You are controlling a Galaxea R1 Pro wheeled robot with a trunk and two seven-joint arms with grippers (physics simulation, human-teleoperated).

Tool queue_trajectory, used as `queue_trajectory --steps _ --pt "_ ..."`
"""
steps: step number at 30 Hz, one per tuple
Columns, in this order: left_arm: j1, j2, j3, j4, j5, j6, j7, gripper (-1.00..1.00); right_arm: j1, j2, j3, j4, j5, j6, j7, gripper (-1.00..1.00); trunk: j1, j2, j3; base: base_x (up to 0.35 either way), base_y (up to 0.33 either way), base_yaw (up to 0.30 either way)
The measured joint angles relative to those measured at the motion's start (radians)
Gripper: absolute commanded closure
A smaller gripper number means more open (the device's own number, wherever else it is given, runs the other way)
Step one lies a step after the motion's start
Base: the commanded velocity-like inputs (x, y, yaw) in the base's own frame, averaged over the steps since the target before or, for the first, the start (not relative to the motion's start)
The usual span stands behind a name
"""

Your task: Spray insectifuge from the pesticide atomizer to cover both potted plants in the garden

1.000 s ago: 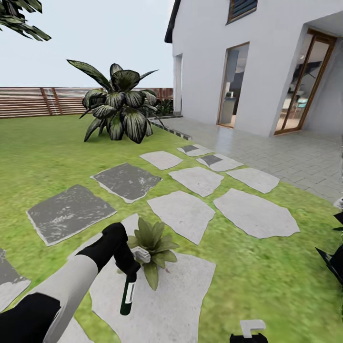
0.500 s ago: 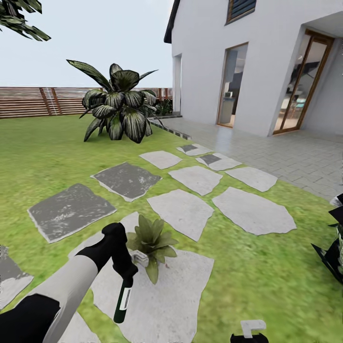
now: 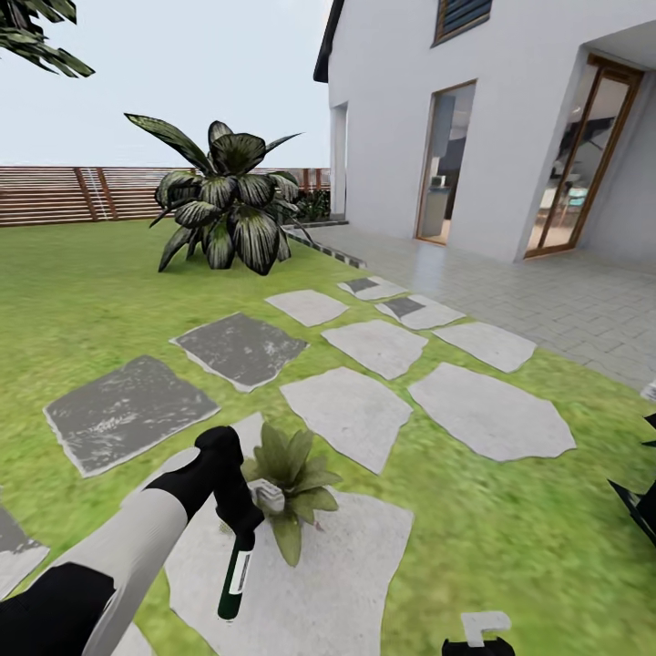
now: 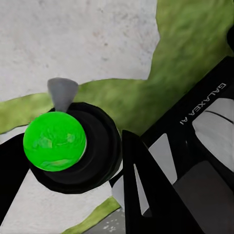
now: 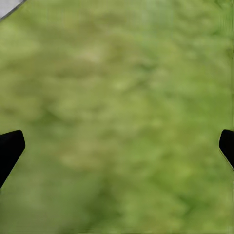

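- The left gripper [image 3: 239, 521] was clamped on the pesticide atomizer [image 3: 233, 576], up by its green-topped head.
- The bottle hung down, just beside a small potted plant [image 3: 290, 474] on a pale stepping stone [image 3: 328, 583].
- It looked light, stiff and smooth, so it might slip. The neck seemed the best place to hold.
- The right gripper [image 5: 117, 146] had its fingers wide apart over grass, with nothing between them.
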Motion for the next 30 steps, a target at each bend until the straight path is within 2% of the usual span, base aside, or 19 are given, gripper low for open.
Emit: queue_trajectory --steps 9,11,14,17,20,22,24,25,28,30 --pt "0.002 -0.007 0.0 0.0 0.0 0.001 -0.001 1.0 0.0 0.0 0.0 0.0 0.0 0.001 0.0 -1.0 0.001 0.0 0.0 0.051 0.0 0.0" --pt "0.001 -0.015 0.001 -0.001 0.002 0.002 -0.002 1.0 0.0 0.0 0.0 0.0 0.0 0.001 0.0 -1.0 0.001 0.0 0.0 0.003 0.0 0.0" --pt "0.002 -0.04 0.001 -0.001 0.001 0.003 -0.002 1.0 0.0 0.0 0.0 0.0 0.0 0.001 0.0 -1.0 0.001 0.0 0.0 0.001 0.0 0.0" --pt "0.003 -0.044 0.001 -0.001 0.0 0.003 -0.002 1.0 0.0 0.0 0.0 0.0 0.0 0.001 0.0 -1.0 0.001 0.0 0.0 0.0 0.0 0.0" --pt "0.008 -0.022 0.003 0.0 -0.001 0.002 -0.001 1.0 0.0 0.0 0.0 0.001 0.0 0.001 0.0 -1.0 0.001 0.0 0.0 0.0 0.0 0.0" --pt "0.011 0.007 0.006 0.0 -0.004 -0.001 0.003 1.0 0.0 0.0 0.0 0.0 0.0 0.001 0.0 -1.0 0.001 0.0 0.0 0.0 0.0 0.0" --pt "0.013 0.05 0.007 0.001 -0.003 -0.002 0.007 1.0 0.0 0.0 0.0 0.001 0.0 0.001 0.0 -1.0 0.001 0.0 0.0 0.0 0.0 0.0" --pt "0.014 0.059 0.008 0.001 -0.002 -0.003 0.007 1.0 0.0 0.0 0.0 0.001 0.0 0.001 0.0 -1.0 0.001 0.0 0.0 0.0 0.0 0.0" --pt "0.014 0.065 0.008 0.0 0.0 -0.003 0.009 1.0 0.0 0.001 0.001 0.0 0.0 0.001 0.0 -1.0 0.001 0.0 0.0 0.0 0.0 0.0" --pt "0.013 0.057 0.011 -0.001 0.001 -0.003 0.017 1.0 0.0 0.001 0.001 0.0 0.0 0.001 0.0 -1.0 0.001 0.0 0.0 0.0 0.0 0.0"
